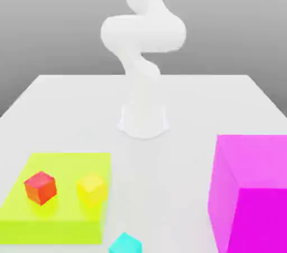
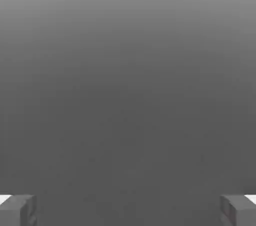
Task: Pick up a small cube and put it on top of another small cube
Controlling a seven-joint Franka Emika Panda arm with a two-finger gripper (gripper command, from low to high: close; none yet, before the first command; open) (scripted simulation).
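Fingers stand spread wide on the gripper, one at either side of the hand view, with nothing between them — only grey beyond. The arm rises from its base, which sits toward the far edge of the desk, about midway between the desk's far corners. Nearer, toward the exterior view's left, lies a low yellow-green slab carrying two small cubes: the red cube, tilted in outline, toward the slab's left side in the exterior view, and the yellow cube, close to the slab's right edge there. The two are apart, neither on top of the other. The cyan cube is off the slab, just beside its near right corner as the exterior view shows it — partly cut by the bottom of that view. Well over to the exterior view's right stands the magenta block, far bigger than any of the cubes and apart from the slab
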